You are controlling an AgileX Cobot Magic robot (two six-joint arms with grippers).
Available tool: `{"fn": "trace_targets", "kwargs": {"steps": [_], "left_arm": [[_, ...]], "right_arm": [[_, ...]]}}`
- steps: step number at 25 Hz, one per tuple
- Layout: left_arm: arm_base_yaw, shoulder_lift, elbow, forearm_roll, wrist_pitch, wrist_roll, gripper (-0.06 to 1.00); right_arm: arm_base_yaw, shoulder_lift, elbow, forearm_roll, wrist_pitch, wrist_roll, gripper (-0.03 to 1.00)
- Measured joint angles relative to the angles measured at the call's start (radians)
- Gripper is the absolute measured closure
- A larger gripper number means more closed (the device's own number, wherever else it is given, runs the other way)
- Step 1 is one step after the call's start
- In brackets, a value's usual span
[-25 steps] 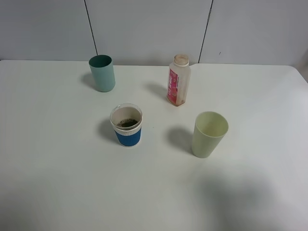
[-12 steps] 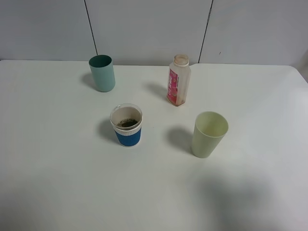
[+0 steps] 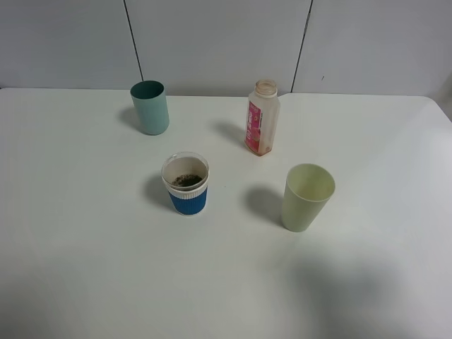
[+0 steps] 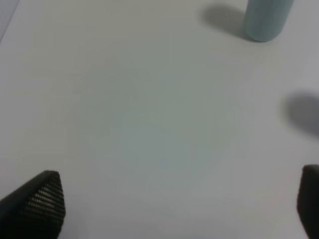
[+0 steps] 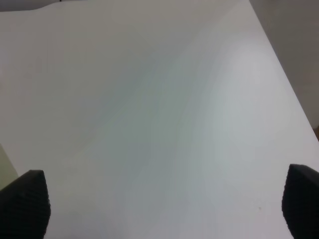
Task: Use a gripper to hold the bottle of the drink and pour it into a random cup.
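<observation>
Four vessels stand on the white table [image 3: 85, 268] in the high view, all apart from one another and none touched by either of our pincers. The bottle [image 3: 261, 118] stands upright and capless toward the far side, its pink-red label facing left, with only a trace of brownish colour at its base. The blue-sleeved cup [image 3: 185, 183] sits nearer and to the left of it, with the dark drink [image 3: 186, 181] visible in its bottom.

Our left gripper [image 4: 169, 204] shows only two dark ribbed fingertips [image 4: 42, 201] at the edges of its wrist view, set wide apart over bare tabletop and holding nothing. Ahead of it and off to one side stands the teal tumbler [image 4: 264, 19], well apart from the tips; a soft shadow lies at the frame's edge between. Our right gripper [image 5: 164, 204] likewise has its tips far apart with nothing between them. A sliver of the pale green cup [image 5: 6, 167] sits just beside one tip, and the table edge runs ahead of it. Neither gripper appears in the high view; nothing stands between the bottle and the cups.

Compared with half a second ago, we see no change in the high view: bottle, cups and tumbler hold the same places.
</observation>
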Motion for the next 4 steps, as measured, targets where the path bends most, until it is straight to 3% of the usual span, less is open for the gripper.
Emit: {"fn": "trace_targets", "kwargs": {"steps": [4], "left_arm": [[0.000,0.000,0.000,0.000,0.000,0.000,0.02]], "right_arm": [[0.000,0.000,0.000,0.000,0.000,0.000,0.05]]}}
